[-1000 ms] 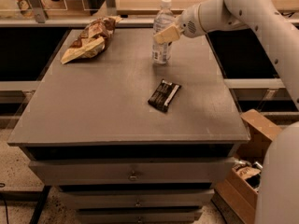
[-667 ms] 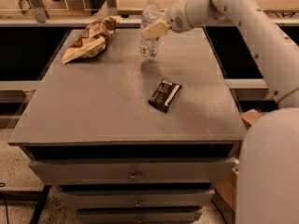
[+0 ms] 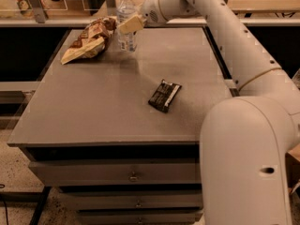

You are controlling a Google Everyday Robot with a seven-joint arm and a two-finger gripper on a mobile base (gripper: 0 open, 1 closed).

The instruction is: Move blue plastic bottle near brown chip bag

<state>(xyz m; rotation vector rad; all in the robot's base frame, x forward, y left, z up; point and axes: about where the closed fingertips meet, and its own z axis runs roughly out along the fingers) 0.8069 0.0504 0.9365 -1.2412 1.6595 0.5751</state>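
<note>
Clear plastic, white-capped and pale-labelled, the blue plastic bottle (image 3: 125,7) is upright at the far side of the grey table (image 3: 117,121), just beside the wrinkly brown chip bag (image 3: 87,43). The gripper (image 3: 130,24) pinches it at mid-height, probably to keep it steady for setting down; the black wrapper (image 3: 164,95) lies well apart
</note>
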